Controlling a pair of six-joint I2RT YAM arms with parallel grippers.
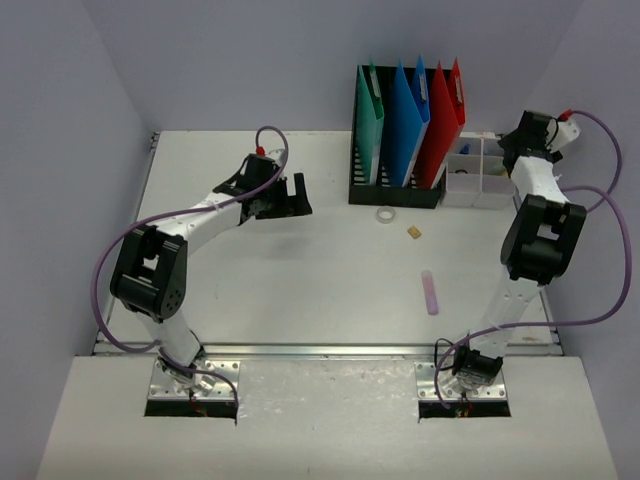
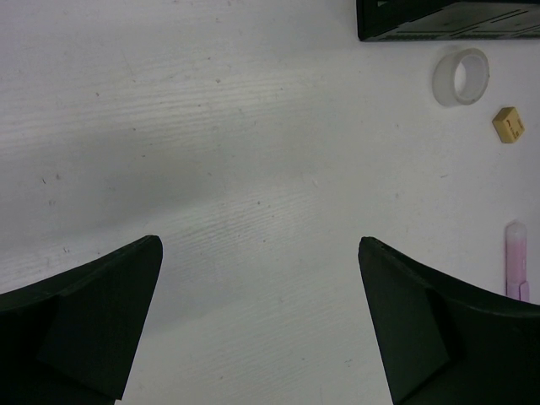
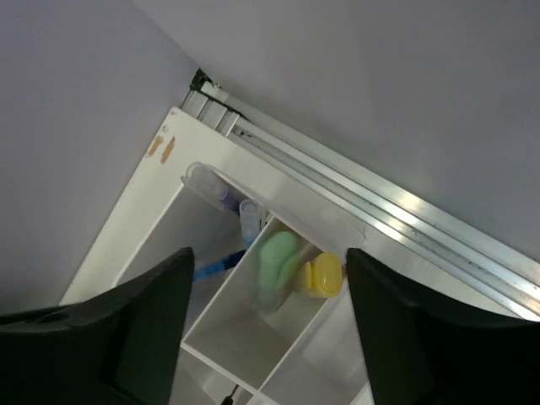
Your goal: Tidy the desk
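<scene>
Left fingers (image 2: 84,329) apart, white speckled desk (image 2: 253,126)

I have the left arm (image 1: 190,225) rising from its base (image 1: 185,372), folded at the elbow (image 1: 150,272) and stretched forward and to the right. Its wrist is tipped about halfway down, and the left gripper (image 1: 298,195) points inward. On the left wrist camera its two dark fingers (image 2: 93,321) stand wide apart with nothing between them. The right arm (image 1: 525,270) climbs steeply from its base (image 1: 470,368) to a high elbow (image 1: 542,240), then runs on toward the far right corner. The right gripper (image 1: 512,148) is tipped downward there. Its fingers (image 3: 126,329) are spread wide and grip nothing. A purple cable (image 1: 105,270) loops beside each arm.
</scene>
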